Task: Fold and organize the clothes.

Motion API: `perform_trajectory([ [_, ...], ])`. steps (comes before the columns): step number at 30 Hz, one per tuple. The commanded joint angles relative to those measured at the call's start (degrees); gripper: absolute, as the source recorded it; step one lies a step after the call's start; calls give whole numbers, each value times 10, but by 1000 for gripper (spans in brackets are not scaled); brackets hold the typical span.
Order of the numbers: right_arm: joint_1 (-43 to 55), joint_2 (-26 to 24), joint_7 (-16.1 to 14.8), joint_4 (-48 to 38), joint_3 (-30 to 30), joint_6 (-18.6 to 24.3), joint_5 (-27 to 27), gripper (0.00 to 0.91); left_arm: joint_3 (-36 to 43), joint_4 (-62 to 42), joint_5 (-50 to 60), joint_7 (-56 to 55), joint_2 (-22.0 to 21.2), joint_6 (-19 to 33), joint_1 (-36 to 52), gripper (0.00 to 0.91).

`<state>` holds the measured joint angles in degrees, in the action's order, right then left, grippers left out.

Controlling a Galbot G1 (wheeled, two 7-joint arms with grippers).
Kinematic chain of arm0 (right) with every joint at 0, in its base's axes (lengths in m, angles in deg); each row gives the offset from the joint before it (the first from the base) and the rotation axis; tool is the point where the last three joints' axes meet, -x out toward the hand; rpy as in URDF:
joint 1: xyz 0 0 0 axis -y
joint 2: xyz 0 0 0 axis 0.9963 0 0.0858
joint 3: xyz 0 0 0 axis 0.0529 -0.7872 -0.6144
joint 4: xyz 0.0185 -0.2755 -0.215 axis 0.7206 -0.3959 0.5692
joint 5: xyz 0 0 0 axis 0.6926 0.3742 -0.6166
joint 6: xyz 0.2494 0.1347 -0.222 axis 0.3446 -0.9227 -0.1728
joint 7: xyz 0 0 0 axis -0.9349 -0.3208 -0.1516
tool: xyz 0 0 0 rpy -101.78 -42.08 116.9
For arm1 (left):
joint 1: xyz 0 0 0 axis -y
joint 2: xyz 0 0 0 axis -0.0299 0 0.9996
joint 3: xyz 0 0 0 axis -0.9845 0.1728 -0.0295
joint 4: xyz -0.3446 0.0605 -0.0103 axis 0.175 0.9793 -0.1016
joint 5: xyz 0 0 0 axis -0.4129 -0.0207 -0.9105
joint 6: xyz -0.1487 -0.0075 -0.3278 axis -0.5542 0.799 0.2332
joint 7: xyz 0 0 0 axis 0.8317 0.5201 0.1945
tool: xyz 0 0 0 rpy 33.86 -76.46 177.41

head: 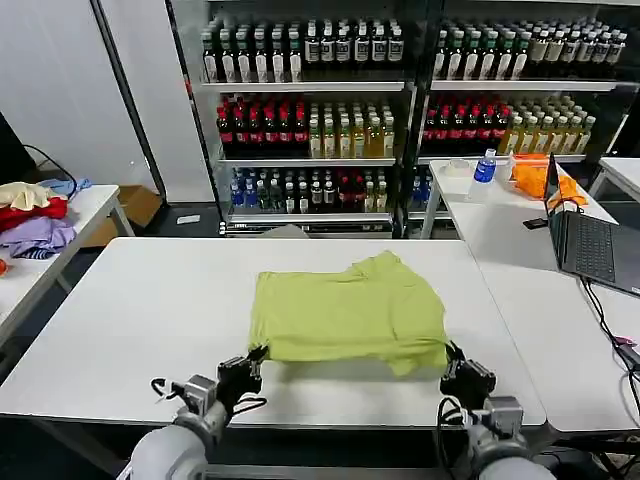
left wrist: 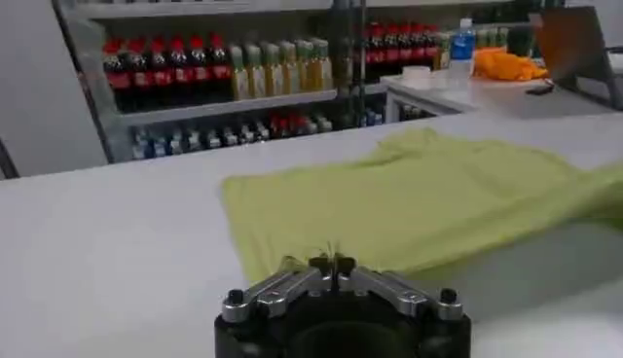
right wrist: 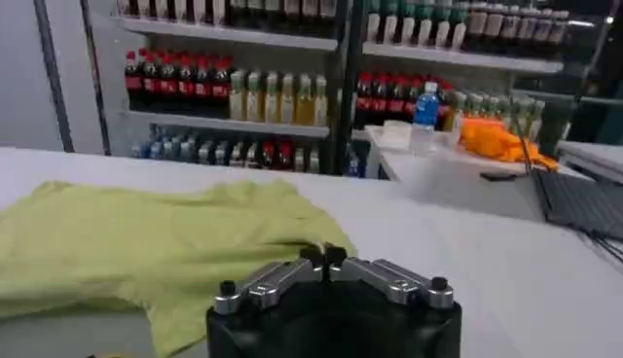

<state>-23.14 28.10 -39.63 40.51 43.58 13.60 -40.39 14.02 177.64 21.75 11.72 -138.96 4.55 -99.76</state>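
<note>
Lime T-shirt on white table — left tool and right tool pinched closed at its near corners.

Left gripper and right gripper — black blocky bodies on rounded grey wrist housings, with loose black cables looping beside each. In the wrist views, paired silver linkage bars — black screws at their outer ends — converge on black fingertips.

Lime T-shirt — folded, mid-table
</note>
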Motion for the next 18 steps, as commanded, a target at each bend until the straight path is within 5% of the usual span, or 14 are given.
perform_trajectory([
  [1, 95, -11, -5, -80, -14, 0, 2, 0, 48, -92, 4, -12, -23, 2, 102, 20],
  [14, 151, 4, -15, -175, -58, 11, -24, 0, 61, -145, 21, -17, -45, 10, 129, 20],
  [15, 153, 6, -15, -178, -59, 10, -28, 0, 61, -146, 23, -17, -46, 8, 129, 91],
  [16, 153, 7, -15, -180, -61, 8, -32, 50, 61, -146, 23, -17, -47, 6, 129, 292],
  [17, 153, 9, -17, -182, -62, 6, -37, 333, 61, -146, 23, -16, -47, 6, 128, 907],
  [18, 152, 10, -19, -182, -63, 4, -41, 544, 60, -144, 23, -16, -48, 6, 127, 907],
])
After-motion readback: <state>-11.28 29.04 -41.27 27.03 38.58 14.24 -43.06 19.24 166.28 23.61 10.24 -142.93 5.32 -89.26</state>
